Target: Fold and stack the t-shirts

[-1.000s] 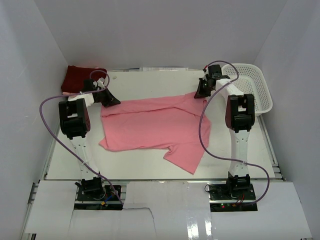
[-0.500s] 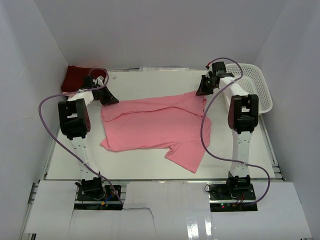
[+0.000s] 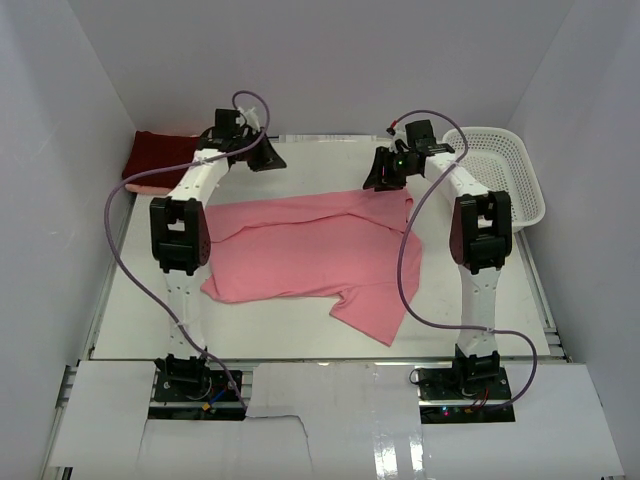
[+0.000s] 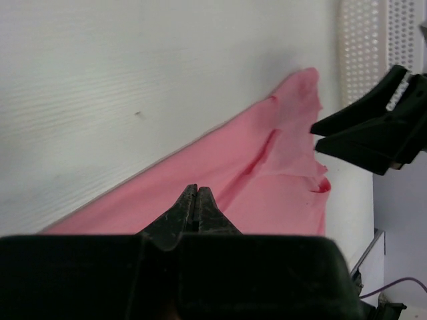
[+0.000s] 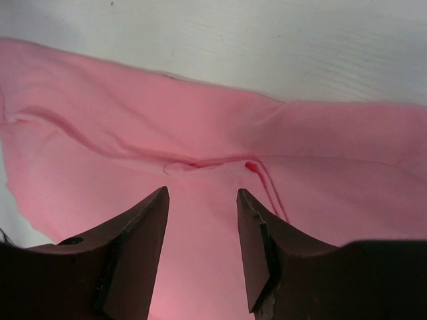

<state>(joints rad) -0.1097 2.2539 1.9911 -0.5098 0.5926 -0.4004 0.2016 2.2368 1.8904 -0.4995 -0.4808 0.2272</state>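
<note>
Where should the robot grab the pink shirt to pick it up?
Grab the raised fold at the collar of the pink shirt, coming straight down from above. The shirt lies flat on the table, so probably only raised wrinkles can be pinched.

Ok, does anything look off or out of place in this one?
Nothing is spilled or damaged. The salmon pink t-shirt lies unfolded and skewed on the table, creased along its far edge, with one corner trailing toward the near right. The maroon t-shirt sits folded in the far-left corner.
</note>
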